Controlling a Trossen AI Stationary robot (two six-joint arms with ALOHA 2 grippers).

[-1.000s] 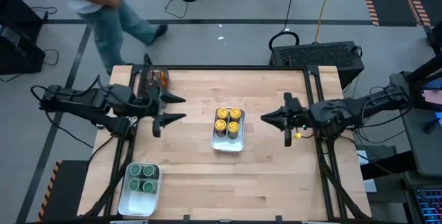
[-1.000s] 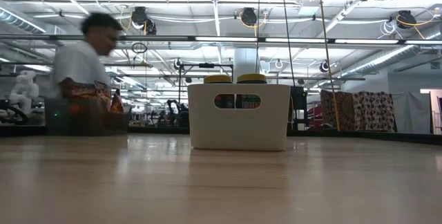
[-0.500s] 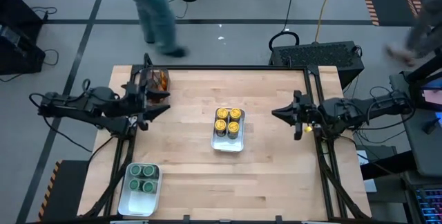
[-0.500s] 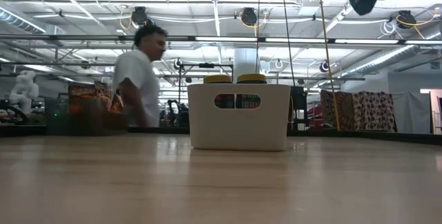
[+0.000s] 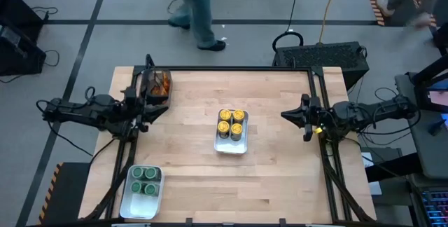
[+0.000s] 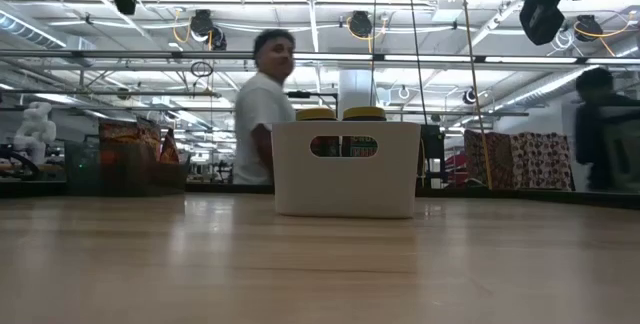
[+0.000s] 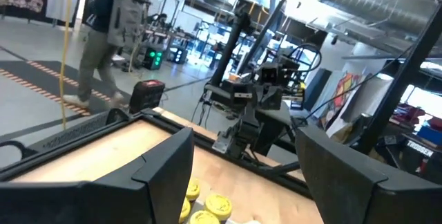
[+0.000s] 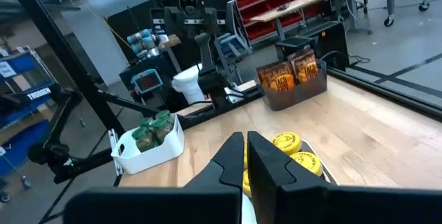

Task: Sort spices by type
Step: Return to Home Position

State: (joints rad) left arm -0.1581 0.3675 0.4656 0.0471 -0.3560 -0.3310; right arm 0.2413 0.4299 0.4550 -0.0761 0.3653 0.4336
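Four small round yellow-lidded jars point(image 5: 231, 122) sat in the middle white tray point(image 5: 231, 148). Four green-lidded jars point(image 5: 145, 181) sat in the corner white tray point(image 5: 136, 204). The left gripper point(image 5: 152, 109) was spread wide. The right gripper point(image 5: 285, 115) was pressed together, holding nothing.

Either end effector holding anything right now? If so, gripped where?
Nothing is held. The left end effector is open with nothing between its fingers; the right end effector is shut on nothing.
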